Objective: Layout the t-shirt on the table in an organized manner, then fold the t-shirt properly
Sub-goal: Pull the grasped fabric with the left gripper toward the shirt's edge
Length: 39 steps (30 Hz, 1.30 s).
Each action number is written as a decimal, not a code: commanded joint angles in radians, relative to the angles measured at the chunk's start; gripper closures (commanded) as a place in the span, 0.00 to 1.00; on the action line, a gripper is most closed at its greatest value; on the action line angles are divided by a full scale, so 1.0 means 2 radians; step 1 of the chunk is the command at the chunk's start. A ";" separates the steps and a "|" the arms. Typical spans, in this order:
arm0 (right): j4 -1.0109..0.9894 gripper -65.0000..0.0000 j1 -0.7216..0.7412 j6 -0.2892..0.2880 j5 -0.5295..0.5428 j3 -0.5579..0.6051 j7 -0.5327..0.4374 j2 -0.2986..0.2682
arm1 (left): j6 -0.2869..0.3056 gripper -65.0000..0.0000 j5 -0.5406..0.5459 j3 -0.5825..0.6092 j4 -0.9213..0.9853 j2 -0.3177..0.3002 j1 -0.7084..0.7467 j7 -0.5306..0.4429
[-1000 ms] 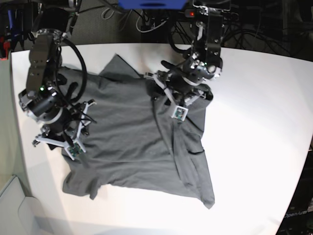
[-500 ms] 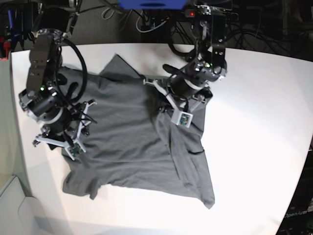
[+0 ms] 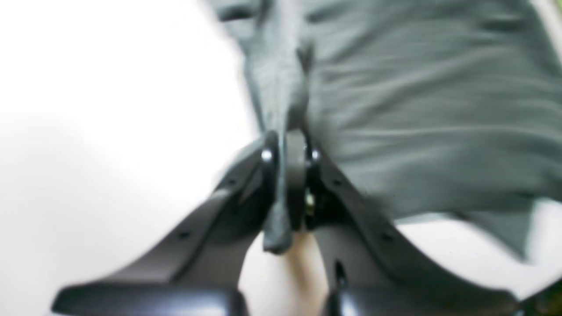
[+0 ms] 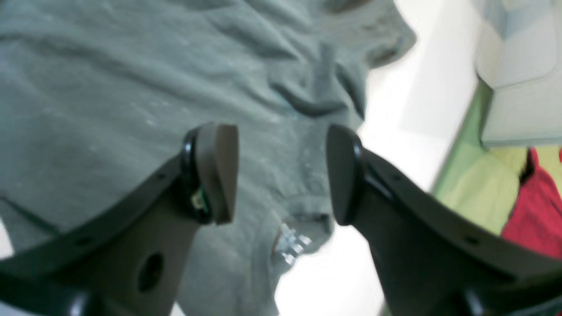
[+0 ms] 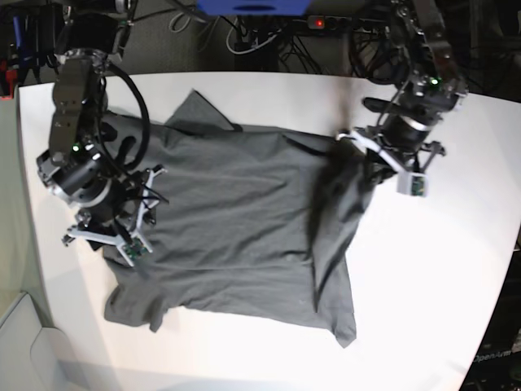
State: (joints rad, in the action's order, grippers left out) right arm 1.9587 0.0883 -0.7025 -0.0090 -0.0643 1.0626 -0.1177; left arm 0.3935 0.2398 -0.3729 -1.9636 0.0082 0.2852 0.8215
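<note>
The dark grey t-shirt (image 5: pixel 228 212) lies spread over the white table (image 5: pixel 440 285), its right part drawn up into a raised, blurred fold. My left gripper (image 5: pixel 364 156) is at that fold. In the left wrist view it (image 3: pixel 287 149) is shut on a pinched ridge of the t-shirt (image 3: pixel 417 109), and a tongue of fabric hangs down between the fingers. My right gripper (image 5: pixel 114 213) hovers over the shirt's left edge. The right wrist view shows it (image 4: pixel 281 175) open, with wrinkled t-shirt (image 4: pixel 109 66) and a small label below and nothing between the fingers.
Dark floor with cables (image 5: pixel 244 32) and a blue object (image 5: pixel 252 6) lie beyond the table's far edge. A pale box (image 5: pixel 24 350) stands off the near left corner. Red and green items (image 4: pixel 535 193) show past the table edge in the right wrist view.
My left gripper has shut on the shirt and swung right and away from the middle, dragging the right part of the shirt with it. The right arm has barely shifted.
</note>
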 commanded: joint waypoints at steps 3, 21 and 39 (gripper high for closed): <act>0.008 0.49 0.007 0.002 0.004 0.011 -0.012 0.006 | 0.003 1.00 0.007 -0.049 -0.017 -0.030 0.011 -0.009; 0.007 0.49 0.005 0.002 0.004 0.049 -0.011 0.027 | 0.005 1.00 -0.160 -0.124 0.068 -0.094 0.010 -0.015; 0.007 0.49 -0.002 0.002 0.004 0.049 -0.014 0.026 | 0.005 0.25 -0.195 -0.115 0.073 -0.087 0.029 -0.009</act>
State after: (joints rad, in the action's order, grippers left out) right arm 1.9568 0.0681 -0.7025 -0.0051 0.0357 1.0546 -0.0635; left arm 0.4118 -0.1471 -0.5945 -1.7927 -0.1532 0.3458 0.8181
